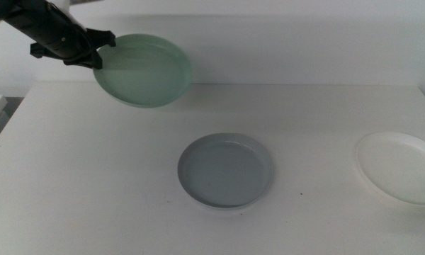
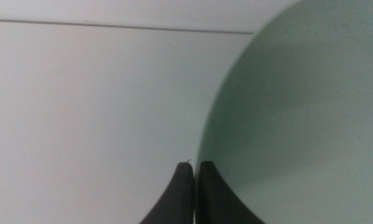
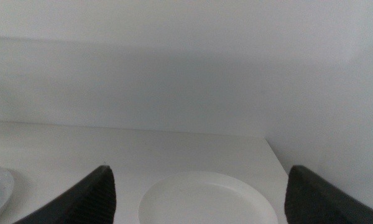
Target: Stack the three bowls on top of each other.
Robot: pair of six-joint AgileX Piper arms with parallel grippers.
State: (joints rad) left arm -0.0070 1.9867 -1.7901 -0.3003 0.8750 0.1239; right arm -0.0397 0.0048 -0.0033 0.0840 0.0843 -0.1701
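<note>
Overhead, left gripper (image 1: 99, 51) is clamping mint bowl (image 1: 145, 69) by its rim, tilted above table (image 1: 78, 177); right gripper (image 3: 199, 186), jaws apart, is facing white bowl (image 3: 208, 199). No writing visible.

The middle view looks forward and down over the white table (image 1: 92, 177). The left wrist camera sits close against the mint green bowl (image 2: 298, 118), seen upper left in the middle view. The right wrist camera faces the white bowl (image 3: 208, 199), seen at its right edge.
</note>
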